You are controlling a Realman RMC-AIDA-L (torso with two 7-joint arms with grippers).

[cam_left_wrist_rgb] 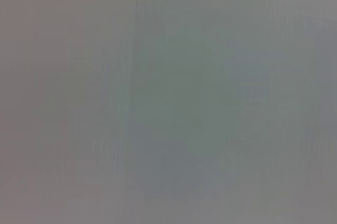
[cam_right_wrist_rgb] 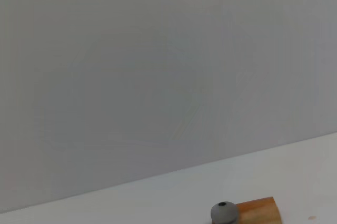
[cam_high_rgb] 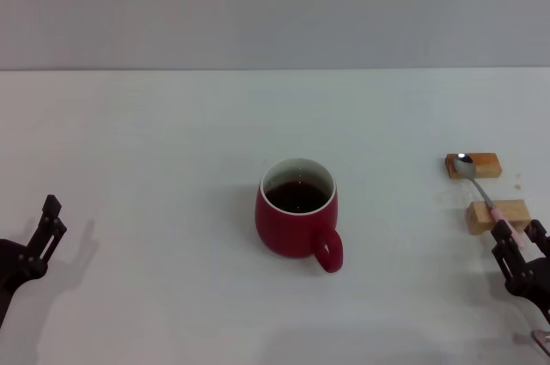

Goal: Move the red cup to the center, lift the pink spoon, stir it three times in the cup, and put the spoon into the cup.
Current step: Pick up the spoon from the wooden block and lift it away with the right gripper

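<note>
Cup (cam_high_rgb: 296, 218) at frame centre. Spoon (cam_high_rgb: 480, 192) bridging two blocks (cam_high_rgb: 473, 165) at right, raised for grasping. Right gripper (cam_high_rgb: 520, 243) spread around handle; left gripper (cam_high_rgb: 45, 229) idle lower left, fingers unclear.

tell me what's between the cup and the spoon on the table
Nothing: in the head view, only bare white table lies between the cup and the spoon, which rests across two wooden blocks.
</note>
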